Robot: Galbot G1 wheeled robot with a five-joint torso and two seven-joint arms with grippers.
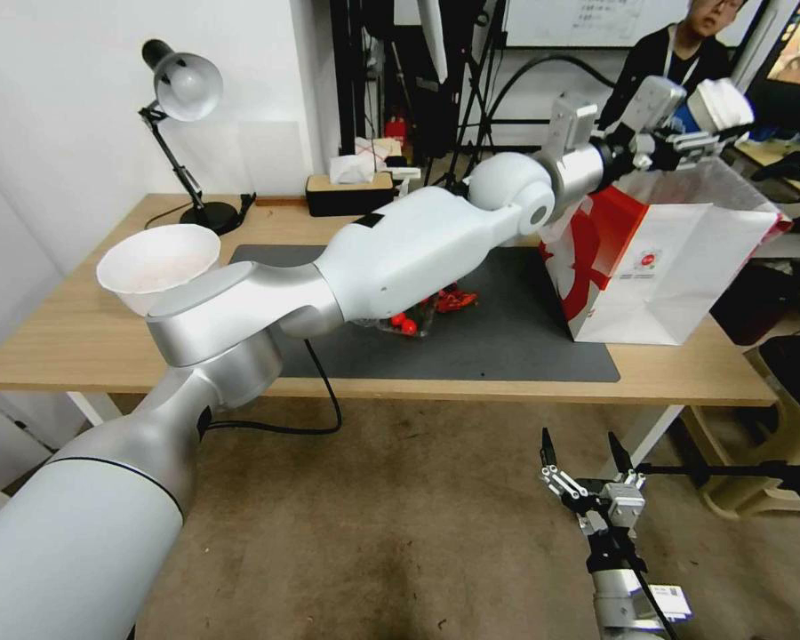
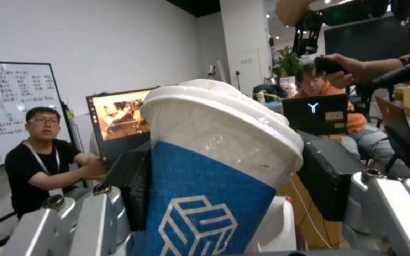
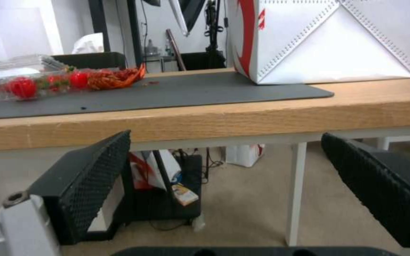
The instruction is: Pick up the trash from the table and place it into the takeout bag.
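Blue-and-white, the paper cup (image 2: 214, 170) sits clamped between the pads of the left gripper (image 1: 698, 120), held high over the open mouth of the takeout bag (image 1: 676, 267) at the table's (image 1: 80, 338) far right end. This looks like the drop-off step: the next move calls for lowering and letting go inside the bag. Below the table's front edge, the right gripper (image 1: 578, 458) hangs spread and empty.

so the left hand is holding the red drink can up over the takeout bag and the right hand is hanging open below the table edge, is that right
Not quite: the left hand holds the blue-and-white paper cup, not a red can, as the left wrist view shows. The rest stands: in the head view it is up over the takeout bag, and the right hand hangs open below the table edge.
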